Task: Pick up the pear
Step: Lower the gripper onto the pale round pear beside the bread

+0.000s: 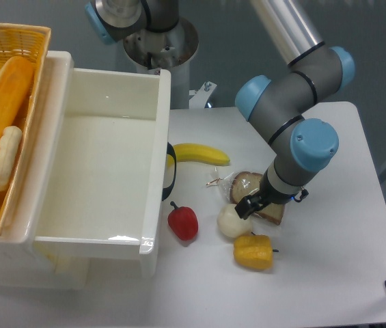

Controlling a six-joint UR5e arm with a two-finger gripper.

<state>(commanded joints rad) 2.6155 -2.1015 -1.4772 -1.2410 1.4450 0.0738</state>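
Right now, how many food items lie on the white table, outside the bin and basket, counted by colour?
Yellow: 2, banana and yellow pepper
Red: 1, red pepper
Cream-white: 1, pear
Brown: 1, bagged bread slice
Total: 5

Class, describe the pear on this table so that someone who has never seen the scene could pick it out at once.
Start at the big white bin on the left and look to the table on its right. Near the front lie three small fruits in a row: a red pepper, the pear and a yellow pepper. The pear is the middle one, round and cream-white, right beside the gripper.
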